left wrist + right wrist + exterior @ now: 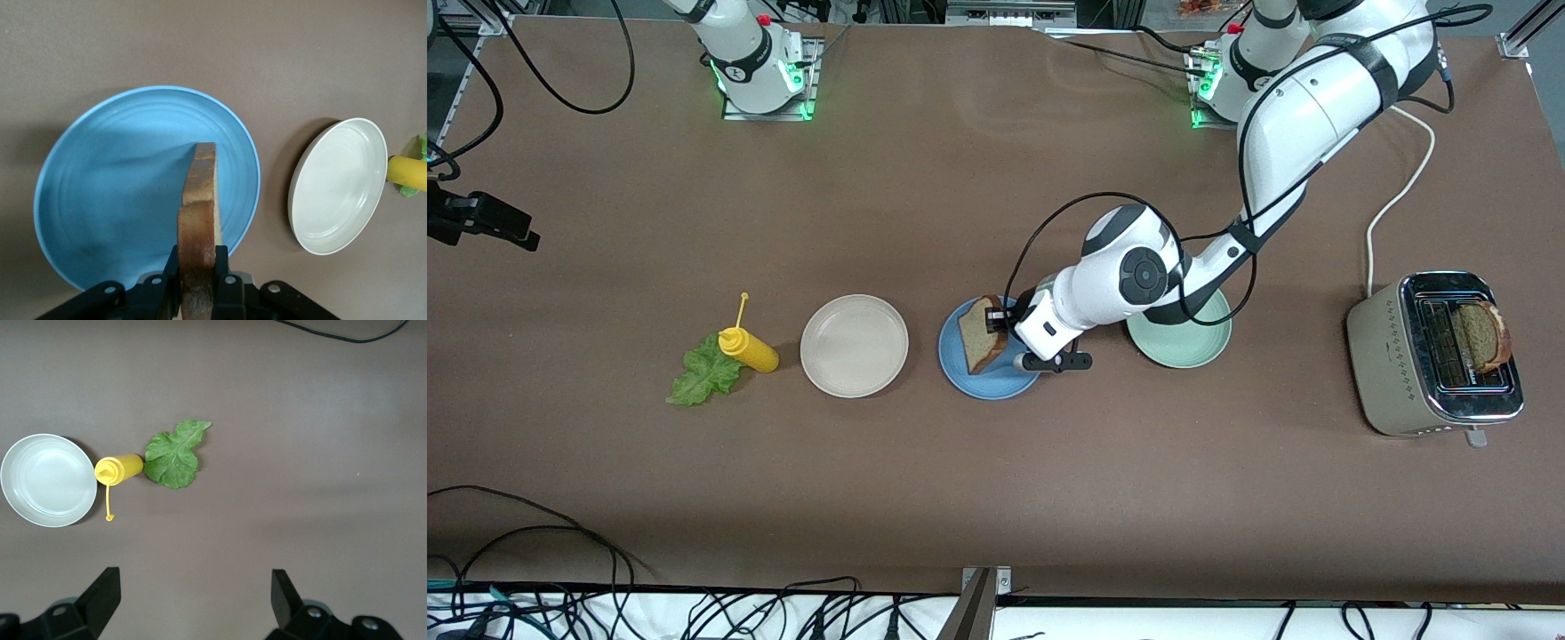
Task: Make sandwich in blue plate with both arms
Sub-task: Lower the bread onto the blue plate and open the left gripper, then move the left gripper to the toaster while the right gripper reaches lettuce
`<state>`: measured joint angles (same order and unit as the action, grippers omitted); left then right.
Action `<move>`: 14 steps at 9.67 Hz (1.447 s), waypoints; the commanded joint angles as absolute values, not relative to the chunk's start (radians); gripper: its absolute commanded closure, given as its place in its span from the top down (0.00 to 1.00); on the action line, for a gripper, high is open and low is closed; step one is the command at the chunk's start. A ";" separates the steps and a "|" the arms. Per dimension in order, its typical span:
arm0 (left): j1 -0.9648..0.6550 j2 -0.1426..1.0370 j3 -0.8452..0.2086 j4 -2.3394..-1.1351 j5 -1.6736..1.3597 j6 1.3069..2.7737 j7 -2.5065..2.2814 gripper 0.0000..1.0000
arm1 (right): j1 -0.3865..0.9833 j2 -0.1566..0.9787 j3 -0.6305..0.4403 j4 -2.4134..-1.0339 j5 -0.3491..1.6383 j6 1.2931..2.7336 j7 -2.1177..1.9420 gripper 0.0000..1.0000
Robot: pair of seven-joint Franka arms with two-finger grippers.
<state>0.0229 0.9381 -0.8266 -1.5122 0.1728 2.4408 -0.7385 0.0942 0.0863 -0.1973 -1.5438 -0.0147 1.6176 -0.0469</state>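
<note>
On the brown tabletop, a green lettuce leaf lies at the right arm's end, touching a yellow squeeze bottle, with a beige plate beside the bottle. Next along sits the blue plate; a bread slice stands tilted on edge on it, clamped between the fingers of the left gripper. A pale green plate lies just past that arm's wrist. A second bread slice pokes from the toaster at the left arm's end. The right gripper waits high over the lettuce, fingers wide apart and empty.
</note>
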 commanded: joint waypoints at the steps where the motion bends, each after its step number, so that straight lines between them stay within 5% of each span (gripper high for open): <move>1: 0.012 0.942 -0.824 -1.468 0.149 2.427 -0.730 1.00 | 0.092 0.083 -0.196 -1.532 -0.028 1.603 -0.052 1.00; 5: 0.035 0.872 -0.821 -1.451 0.169 2.332 -0.729 1.00 | 0.092 0.083 -0.196 -1.532 -0.028 1.603 -0.052 1.00; 14: 0.075 0.487 -0.692 -1.466 0.167 1.849 -0.715 1.00 | 0.092 0.083 -0.196 -1.532 -0.029 1.603 -0.052 1.00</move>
